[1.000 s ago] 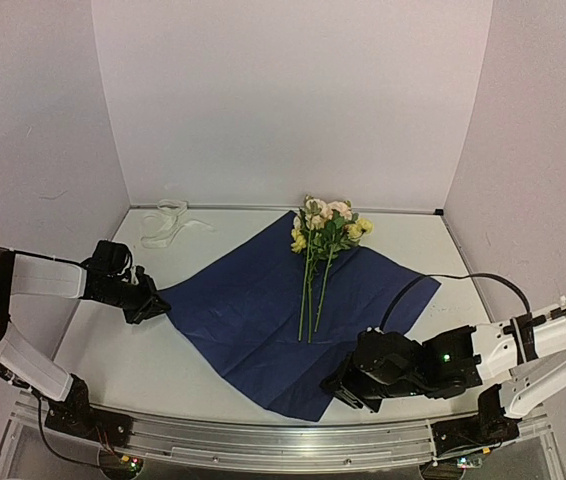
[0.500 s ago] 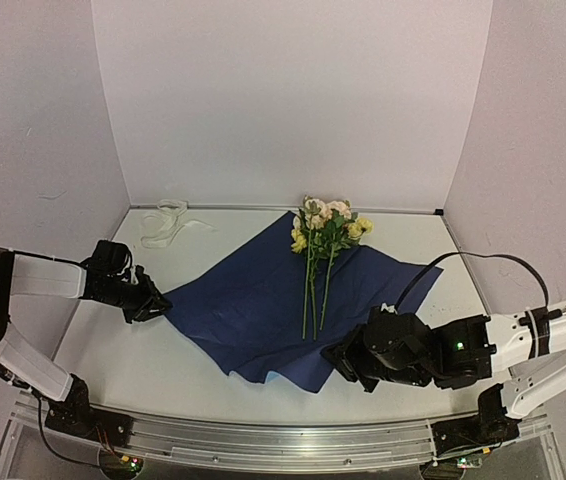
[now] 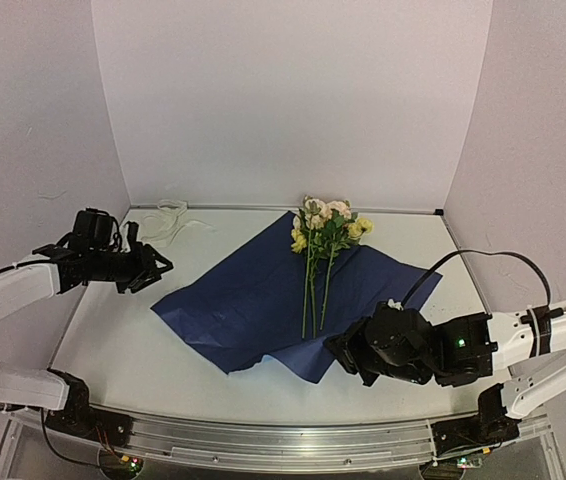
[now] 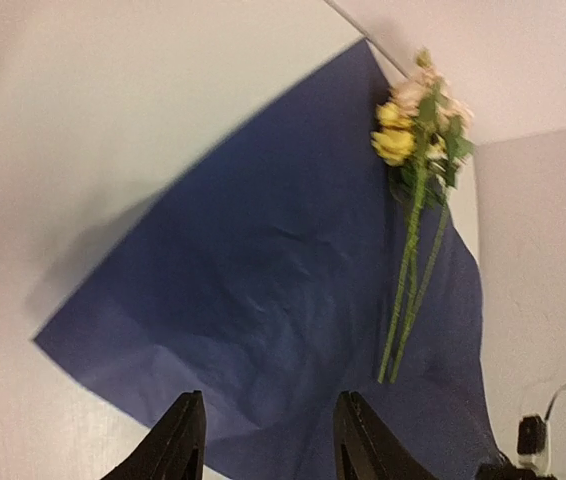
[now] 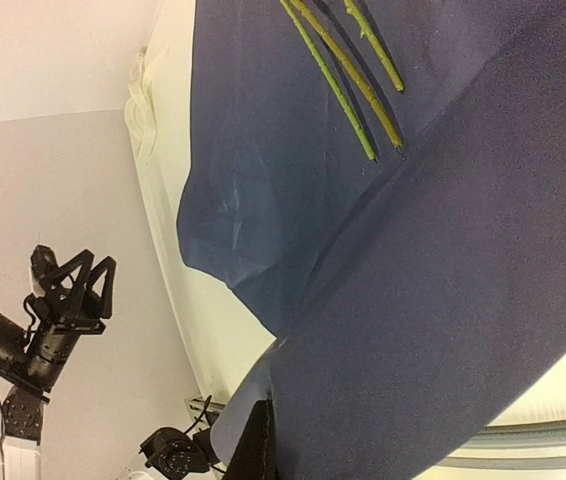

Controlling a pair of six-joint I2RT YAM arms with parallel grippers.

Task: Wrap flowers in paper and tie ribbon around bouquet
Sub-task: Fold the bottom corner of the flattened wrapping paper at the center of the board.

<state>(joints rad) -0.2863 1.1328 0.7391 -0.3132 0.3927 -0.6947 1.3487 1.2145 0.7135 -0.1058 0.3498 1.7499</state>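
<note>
Your right gripper [image 3: 348, 352] was pinched shut on the near corner of the paper [image 3: 243, 300], that corner raised and curled toward the flowers [image 3: 325, 232], which lay along the sheet's middle. Your left gripper [image 3: 149, 268] hung open and empty above the left corner. The sheet looked thin, floppy and easily torn, so corners and edges were the places to hold.
</note>
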